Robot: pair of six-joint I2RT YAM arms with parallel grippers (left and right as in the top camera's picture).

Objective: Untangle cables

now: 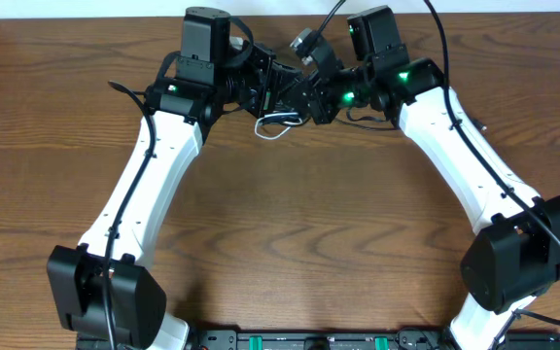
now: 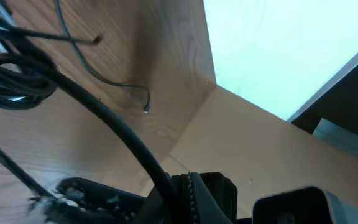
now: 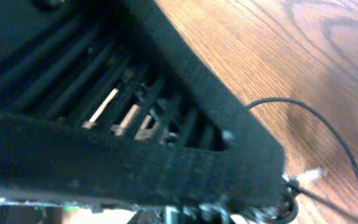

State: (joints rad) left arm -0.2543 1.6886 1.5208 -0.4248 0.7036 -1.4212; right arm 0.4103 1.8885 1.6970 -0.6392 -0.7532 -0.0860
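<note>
Though shut at both left claw and right claw, cannot tell on what. Could cinch cables tighter if pulled apart blindly, or drag them across surface.

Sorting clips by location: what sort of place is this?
Probably a robotics lab bench: a left arm and a right arm stand at a wood-grain table, with tangled thin cables between them.

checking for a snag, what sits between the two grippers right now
In the overhead view the left gripper and right gripper nearly meet. Only the bunched cables lie between them, a white one looping out below.
</note>
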